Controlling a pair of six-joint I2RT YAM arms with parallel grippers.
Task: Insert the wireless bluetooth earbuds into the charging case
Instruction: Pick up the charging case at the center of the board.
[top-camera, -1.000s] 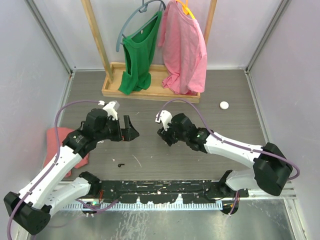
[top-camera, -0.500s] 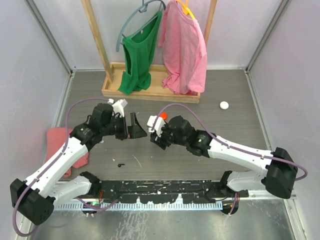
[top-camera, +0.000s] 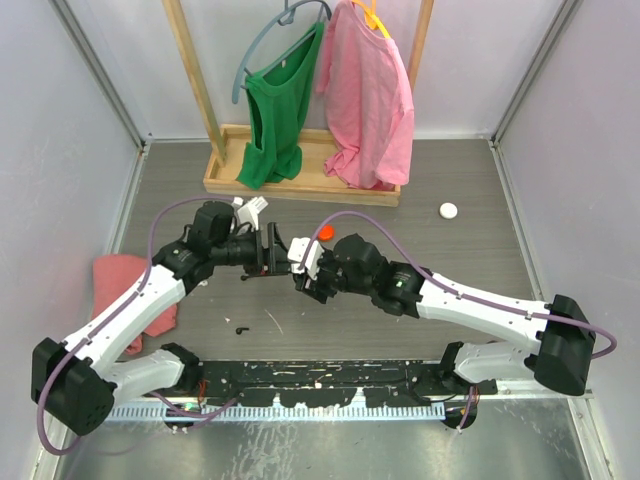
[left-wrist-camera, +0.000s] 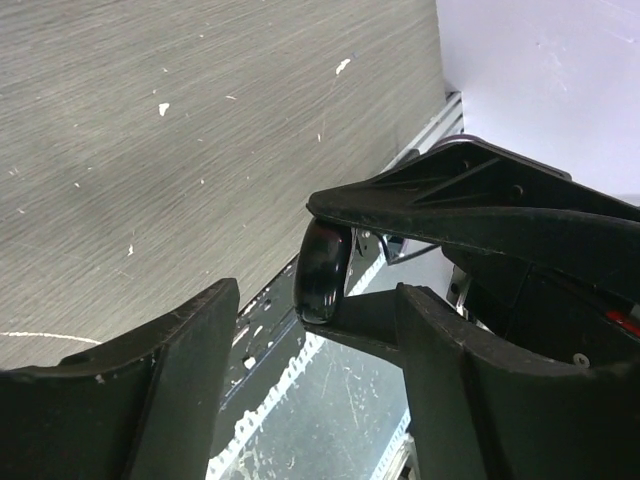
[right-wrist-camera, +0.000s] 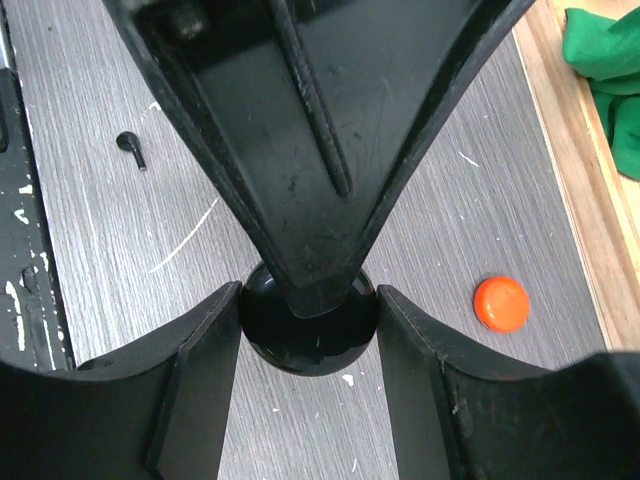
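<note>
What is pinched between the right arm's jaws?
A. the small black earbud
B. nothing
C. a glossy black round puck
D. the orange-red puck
C: in the right wrist view, the glossy black round puck sits clamped between the right arm's jaws, while the orange-red puck and the small black earbud lie on the table.
</note>
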